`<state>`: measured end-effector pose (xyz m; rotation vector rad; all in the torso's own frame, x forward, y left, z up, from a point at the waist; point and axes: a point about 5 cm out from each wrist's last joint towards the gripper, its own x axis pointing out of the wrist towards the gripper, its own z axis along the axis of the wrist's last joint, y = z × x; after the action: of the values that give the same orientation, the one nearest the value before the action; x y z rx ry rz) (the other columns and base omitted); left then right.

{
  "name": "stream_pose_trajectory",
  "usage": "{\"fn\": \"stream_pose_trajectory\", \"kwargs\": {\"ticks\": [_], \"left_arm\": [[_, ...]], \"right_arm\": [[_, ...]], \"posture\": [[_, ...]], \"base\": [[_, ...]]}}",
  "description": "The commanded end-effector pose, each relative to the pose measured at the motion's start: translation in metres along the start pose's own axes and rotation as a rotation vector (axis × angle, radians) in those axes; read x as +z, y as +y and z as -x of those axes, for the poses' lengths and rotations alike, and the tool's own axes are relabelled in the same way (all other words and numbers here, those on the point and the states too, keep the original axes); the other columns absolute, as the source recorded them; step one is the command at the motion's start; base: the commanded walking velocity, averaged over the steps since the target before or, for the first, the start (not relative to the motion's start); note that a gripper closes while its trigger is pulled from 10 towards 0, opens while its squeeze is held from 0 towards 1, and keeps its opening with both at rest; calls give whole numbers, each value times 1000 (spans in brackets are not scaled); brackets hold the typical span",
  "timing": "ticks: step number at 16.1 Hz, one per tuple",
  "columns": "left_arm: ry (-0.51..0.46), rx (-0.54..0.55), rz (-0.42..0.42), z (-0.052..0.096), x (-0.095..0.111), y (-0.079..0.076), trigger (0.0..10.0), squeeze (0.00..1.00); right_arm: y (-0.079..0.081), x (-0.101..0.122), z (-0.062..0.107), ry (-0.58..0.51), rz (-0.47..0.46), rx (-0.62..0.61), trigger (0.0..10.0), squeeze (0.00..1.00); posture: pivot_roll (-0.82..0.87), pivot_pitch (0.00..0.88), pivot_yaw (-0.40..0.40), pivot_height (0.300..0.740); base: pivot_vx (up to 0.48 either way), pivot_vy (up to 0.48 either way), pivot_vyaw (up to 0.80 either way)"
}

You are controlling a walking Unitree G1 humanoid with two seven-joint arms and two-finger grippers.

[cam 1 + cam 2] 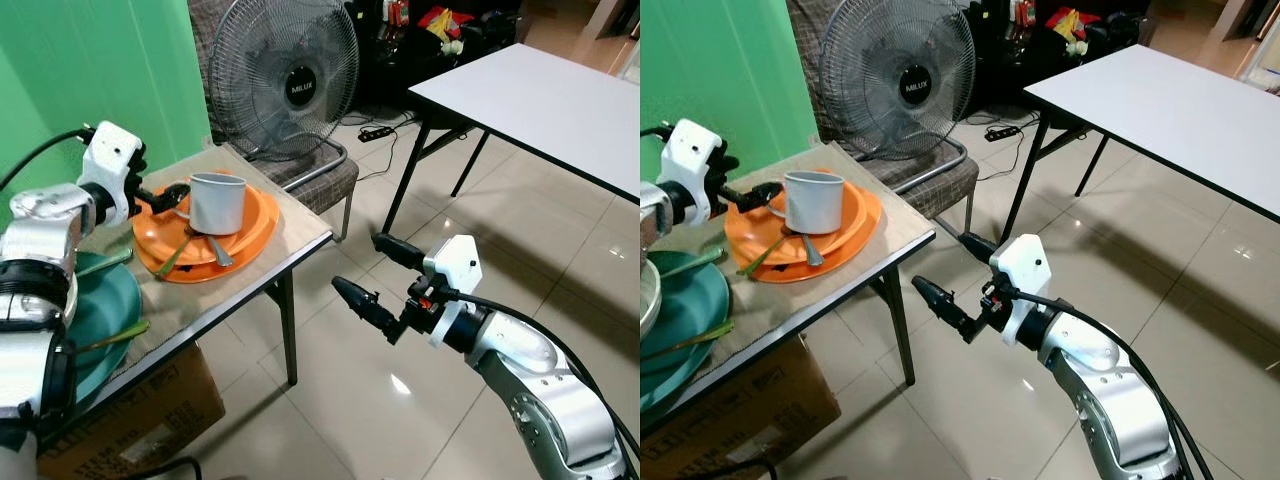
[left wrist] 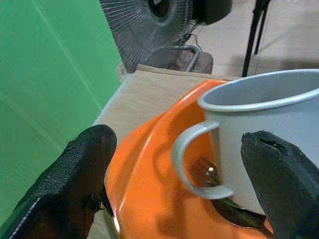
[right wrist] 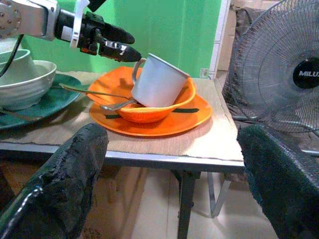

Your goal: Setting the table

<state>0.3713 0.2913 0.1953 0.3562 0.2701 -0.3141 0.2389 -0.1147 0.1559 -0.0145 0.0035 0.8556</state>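
Mug sits tilted in the orange bowl at left of frame, with the left gripper spread wide around its handle. Right gripper hangs mid-frame over the floor, fingers wide apart, holding nothing.

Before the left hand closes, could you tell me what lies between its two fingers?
In the left wrist view, the grey mug's handle and the orange bowl's rim lie between the left hand's open fingers.
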Motion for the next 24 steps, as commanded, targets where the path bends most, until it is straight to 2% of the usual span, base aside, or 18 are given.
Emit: {"fn": "stream_pose_trajectory", "kwargs": {"ticks": [1, 4, 9, 12, 15, 18, 19, 21, 24], "left_arm": [[-17, -24, -8, -4, 6, -3, 10000, 0], [-34, -132, 39, -8, 7, -11, 10000, 0], [45, -234, 67, -7, -9, -19, 10000, 0], [90, -330, 91, 0, -19, -19, 10000, 0], [63, -410, 106, 6, -17, -18, 10000, 0], [-67, -506, 129, 15, -1, -13, 10000, 0], [-85, -502, 125, 16, 2, -11, 10000, 0], [-52, -362, 70, 11, 2, -6, 10000, 0], [12, -324, 43, 5, -10, -13, 10000, 0]], "right_arm": [[-1, 3, 3, -8, 15, -7, 10000, 0], [-1, 3, 6, -7, 16, -16, 10000, 0], [1, 3, 6, -6, 10, -6, 10000, 0], [1, 4, 8, -6, 12, -2, 10000, 0], [2, 5, 9, -7, 13, 6, 10000, 0], [6, 6, 9, -8, 0, 42, 10000, 0], [6, 5, 9, -6, -1, 46, 10000, 0], [6, 3, 7, 1, 0, 44, 10000, 0], [6, 3, 6, 0, 1, 42, 10000, 0]], "posture": [[-30, 0, -6, 740], [-38, 0, 1, 740], [-41, 0, 0, 740], [-46, 0, 1, 740], [-46, 0, 1, 740], [-44, 0, 3, 740], [-41, 0, 2, 740], [-36, 0, 2, 740], [-36, 0, 3, 740]], "base": [[0, 0, 0], [0, 0, 0], [0, 0, 0], [0, 0, 0], [0, 0, 0], [0, 0, 0], [0, 0, 0], [0, 0, 0], [0, 0, 0]]}}
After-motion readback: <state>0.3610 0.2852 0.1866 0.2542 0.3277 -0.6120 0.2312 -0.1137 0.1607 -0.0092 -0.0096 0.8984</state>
